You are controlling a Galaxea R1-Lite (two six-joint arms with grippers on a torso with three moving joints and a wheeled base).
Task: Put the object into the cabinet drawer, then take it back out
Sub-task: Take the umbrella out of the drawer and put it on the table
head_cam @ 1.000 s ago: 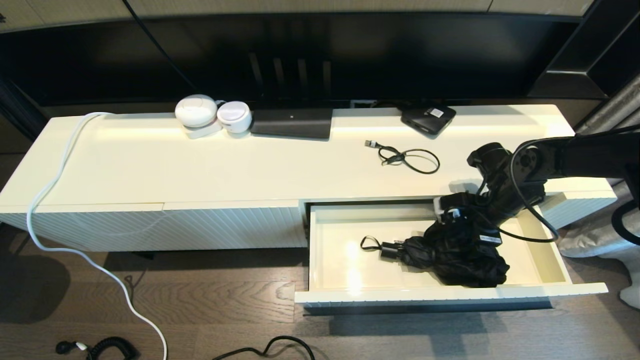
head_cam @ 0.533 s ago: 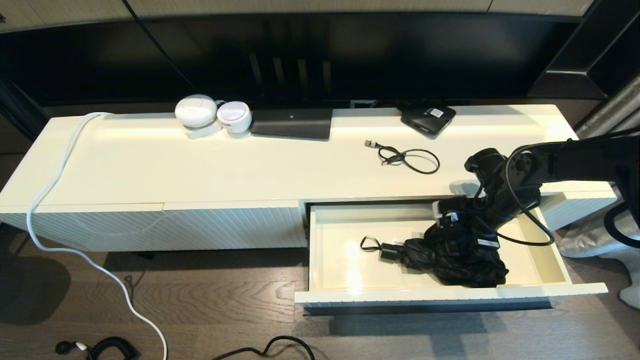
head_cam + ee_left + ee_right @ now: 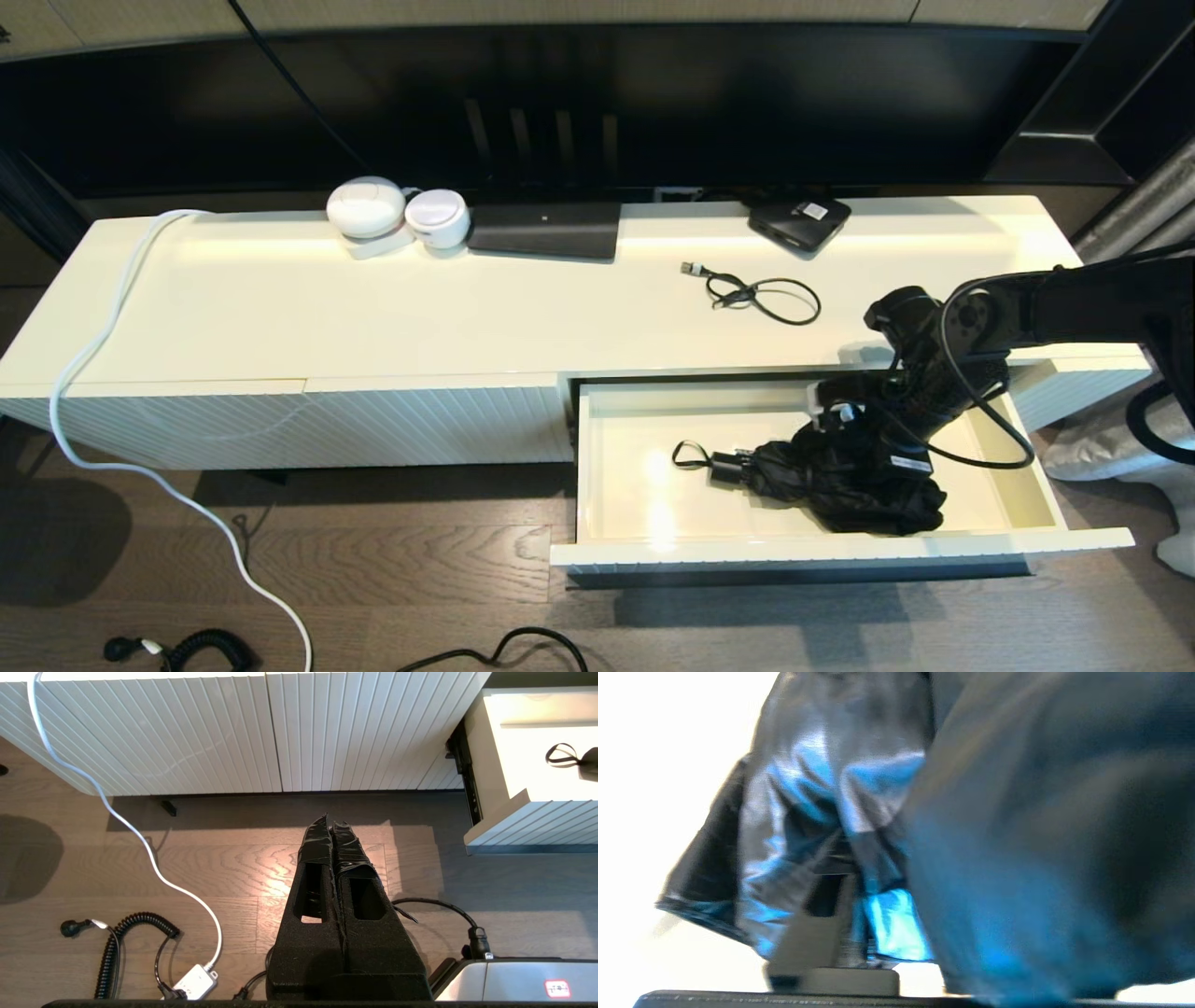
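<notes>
Fingers of the right gripper (image 3: 845, 431) are buried in the black folds of the collapsed umbrella (image 3: 840, 476), and no view shows whether they pinch the fabric or merely press into it; the right wrist view is filled with dark cloth too close to read. Fingers of the left gripper (image 3: 334, 833) are pressed together, with that arm parked low over the floor, to the left of the cabinet drawer (image 3: 840, 549).

Taking the drawer as landmark: it stands pulled well out from the white counter (image 3: 467, 308), and the umbrella lies inside it, right of centre, with its handle and wrist loop (image 3: 691, 455) pointing toward the drawer's left wall. The right arm reaches in over the drawer's back right corner.

Risks, from largest to smallest. The arm sits close above the drawer's rear edge, so I judge a careless lift could knock that edge or nudge the drawer on its runners. The umbrella is loose and floppy; a hold on cloth alone could slip, or the canopy could unfurl and drag on the front panel as it comes out. The arm's own cable (image 3: 980, 439) loops down into the drawer and might snag. Least, the wrist loop could catch on a wall.
</notes>
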